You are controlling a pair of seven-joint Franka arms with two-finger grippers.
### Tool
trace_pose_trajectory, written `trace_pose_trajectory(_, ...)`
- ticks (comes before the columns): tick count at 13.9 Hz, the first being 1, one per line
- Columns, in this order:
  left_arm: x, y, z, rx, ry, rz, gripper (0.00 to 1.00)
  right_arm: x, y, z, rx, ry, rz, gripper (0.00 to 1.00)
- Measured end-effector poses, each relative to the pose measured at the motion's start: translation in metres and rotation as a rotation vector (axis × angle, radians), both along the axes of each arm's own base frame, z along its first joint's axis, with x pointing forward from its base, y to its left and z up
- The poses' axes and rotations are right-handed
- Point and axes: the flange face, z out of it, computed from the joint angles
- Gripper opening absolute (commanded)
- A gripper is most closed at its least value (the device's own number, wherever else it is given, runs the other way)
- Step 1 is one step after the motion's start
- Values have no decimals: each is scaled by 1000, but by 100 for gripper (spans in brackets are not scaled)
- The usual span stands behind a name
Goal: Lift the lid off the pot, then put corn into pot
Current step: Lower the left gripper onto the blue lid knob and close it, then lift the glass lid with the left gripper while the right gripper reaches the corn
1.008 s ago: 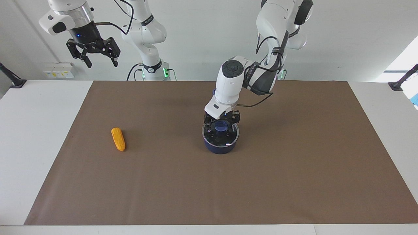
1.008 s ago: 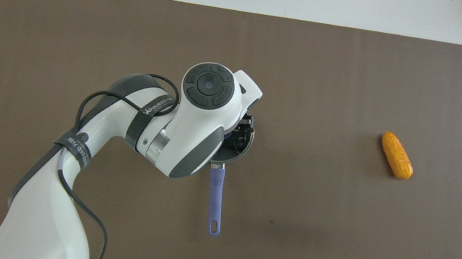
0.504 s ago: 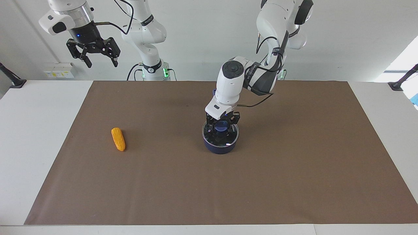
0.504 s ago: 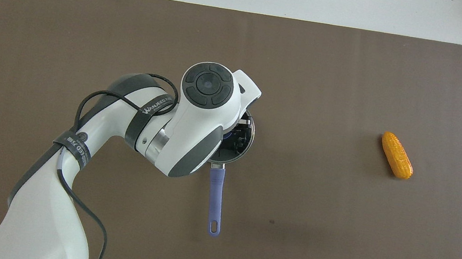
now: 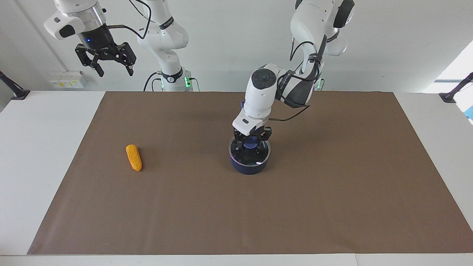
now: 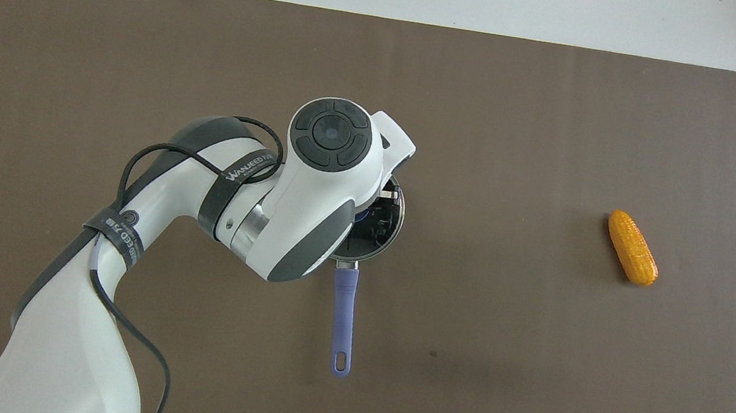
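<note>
White walls backed a white table [image 5: 37, 166] overlaid with a brown mat [image 5: 332, 192] that filled most of both frames. Just right of the facing view's centre stood the dark blue pot [image 5: 249, 167], its glass lid [image 5: 255, 157] on top with the metal rim showing. In the overhead view the pot's long blue handle [image 6: 343, 318] ran straight down toward the bottom edge, while the white arm hid most of the pot and lid.

Reaching down from the upper right of the facing view, the left arm [image 5: 292, 88] set the left gripper [image 5: 251, 142] on the lid, its fingers pinched together on the blue knob [image 5: 251, 140] at the lid's centre. Whether the lid had left the pot's rim could not be told.

Left of centre in the facing view, and at the right of the overhead view, lay the orange-yellow corn [image 5: 133, 157] on the mat, well apart from the pot. High in the facing view's upper left corner the right gripper [image 5: 112, 71] waited above the table's edge, its fingers spread wide and holding nothing.
</note>
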Motion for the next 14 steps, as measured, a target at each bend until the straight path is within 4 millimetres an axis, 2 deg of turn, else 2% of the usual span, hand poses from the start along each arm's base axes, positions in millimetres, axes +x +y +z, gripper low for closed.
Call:
trace_pose_trajectory(2,1,2,7,1,-1,3,0,0,-1,0,0,0,-3,100)
trace_pose_trajectory(5,3,11,30,0,-14,14,0,0,-1,0,0,0,-3,100)
trace_pose_trajectory(8,12,37,58,-2,-26,33,0,3,-1,-7,-1,-8,-3,100)
trace_pose_trajectory(10,16,57,75,0,-29,19,0,18,-1,-33,-2,-49,-4,100)
trace_pose_trajectory(14,28,113,103,18,-13,-53,0,51,4,-116,-7,-71,3,100)
